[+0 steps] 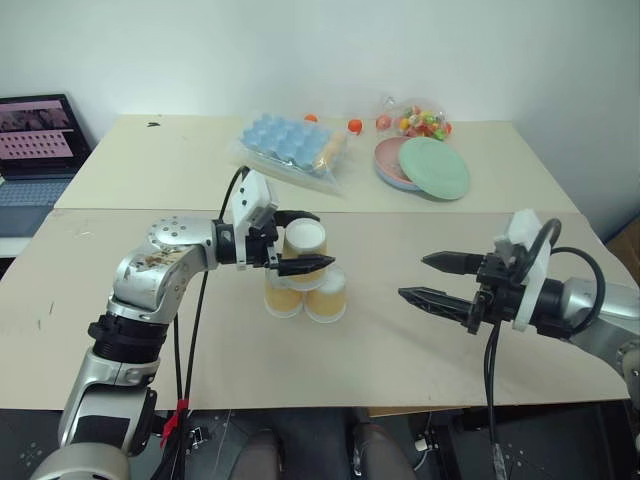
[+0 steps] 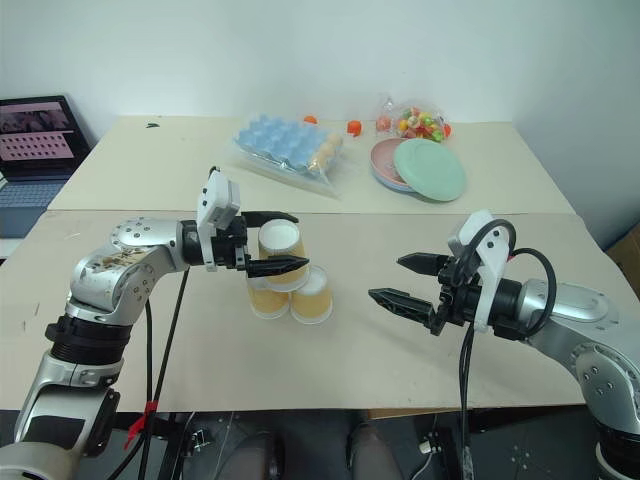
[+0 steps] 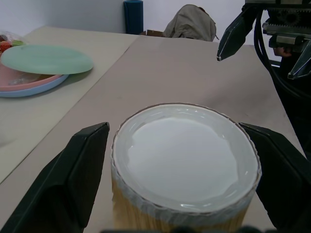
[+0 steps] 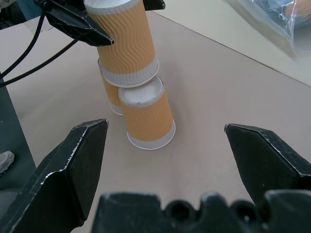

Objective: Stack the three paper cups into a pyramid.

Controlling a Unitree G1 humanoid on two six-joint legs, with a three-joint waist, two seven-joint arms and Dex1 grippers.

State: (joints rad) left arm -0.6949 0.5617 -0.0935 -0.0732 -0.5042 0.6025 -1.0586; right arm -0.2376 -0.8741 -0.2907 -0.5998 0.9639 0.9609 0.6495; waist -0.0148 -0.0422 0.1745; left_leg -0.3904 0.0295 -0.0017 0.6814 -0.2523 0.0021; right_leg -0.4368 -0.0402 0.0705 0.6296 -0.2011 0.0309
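- Now the top cup point(image 1: 305, 243) sits upside down on the two lower cups point(image 1: 326, 294), making the pyramid point(image 2: 290, 277) on the near table point(image 1: 400, 350)
- Left gripper point(image 1: 296, 243) straddles the top cup, fingers parted and just off its sides
- Right gripper point(image 1: 432, 279) hangs wide open and empty, well apart to the right
- Green plate point(image 1: 436, 166) lies on a pink plate point(image 1: 388, 160) on the far table

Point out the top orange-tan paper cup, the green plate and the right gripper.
Top orange-tan paper cup point(image 1: 305, 240), left eye view, on its white upturned base.
Green plate point(image 1: 436, 166), left eye view, on its flat face.
Right gripper point(image 1: 418, 277), left eye view, midway between its two black fingertips.
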